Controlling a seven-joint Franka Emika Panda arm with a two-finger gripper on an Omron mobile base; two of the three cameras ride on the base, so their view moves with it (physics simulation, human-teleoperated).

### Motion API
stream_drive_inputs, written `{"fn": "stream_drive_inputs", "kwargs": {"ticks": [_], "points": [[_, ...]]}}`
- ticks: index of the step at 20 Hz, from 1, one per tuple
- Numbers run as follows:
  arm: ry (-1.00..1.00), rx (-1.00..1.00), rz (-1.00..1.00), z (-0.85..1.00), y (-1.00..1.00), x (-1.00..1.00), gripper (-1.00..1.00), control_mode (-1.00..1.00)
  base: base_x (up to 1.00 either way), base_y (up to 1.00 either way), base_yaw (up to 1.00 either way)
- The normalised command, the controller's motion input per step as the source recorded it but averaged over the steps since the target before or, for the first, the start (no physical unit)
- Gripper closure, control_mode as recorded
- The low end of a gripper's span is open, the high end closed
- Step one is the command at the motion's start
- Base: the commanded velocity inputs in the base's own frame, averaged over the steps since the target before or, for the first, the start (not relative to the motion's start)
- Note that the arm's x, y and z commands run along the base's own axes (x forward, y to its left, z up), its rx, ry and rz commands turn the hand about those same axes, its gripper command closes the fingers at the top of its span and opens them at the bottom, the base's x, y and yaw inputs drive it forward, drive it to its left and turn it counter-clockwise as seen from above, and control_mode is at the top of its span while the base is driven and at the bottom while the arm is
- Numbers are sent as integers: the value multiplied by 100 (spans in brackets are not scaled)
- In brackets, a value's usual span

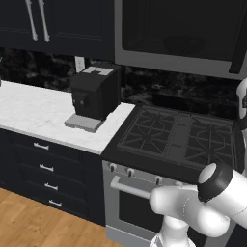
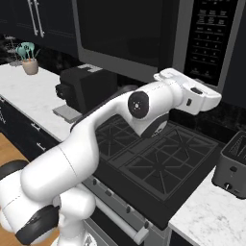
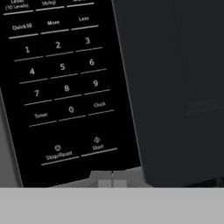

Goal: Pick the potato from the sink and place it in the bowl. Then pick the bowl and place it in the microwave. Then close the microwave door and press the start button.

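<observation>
- The gripper (image 3: pixel 112 178) is up against the microwave's control panel (image 3: pixel 65 87); its fingertips sit together at the bottom edge of the hand view with no visible gap, so it reads as pinched narrow and holding nothing.
- Just ahead of the tips and slightly above them is the Start button (image 3: pixel 98 146), with Stop/Reset beside it.
- In the right base view the hand (image 2: pixel 192 96) reaches to the lower part of the keypad on the microwave (image 2: pixel 144 33).
- The microwave door (image 2: pixel 127 36) lies flush in its frame, so closing looks done; pressing Start appears to be what remains.
- Through the dark glass I cannot make out the bowl or the potato inside.
- Below the hand lies the stove (image 2: pixel 153 163); a toaster (image 2: pixel 233 166) stands to one side.
</observation>
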Motion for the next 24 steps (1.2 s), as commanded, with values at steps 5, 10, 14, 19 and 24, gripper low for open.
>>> {"fn": "stream_drive_inputs", "kwargs": {"ticks": [5,10,14,19,24], "points": [[0,0,0,3,0,0,100,-100,0,0,0],[0,0,0,0,0,5,100,-100,0,0,0],[0,0,0,0,0,24,100,-100,0,0,0],[0,0,0,0,-2,21,100,-100,0,0,0],[0,0,0,2,-14,6,100,-100,0,0,0]]}}
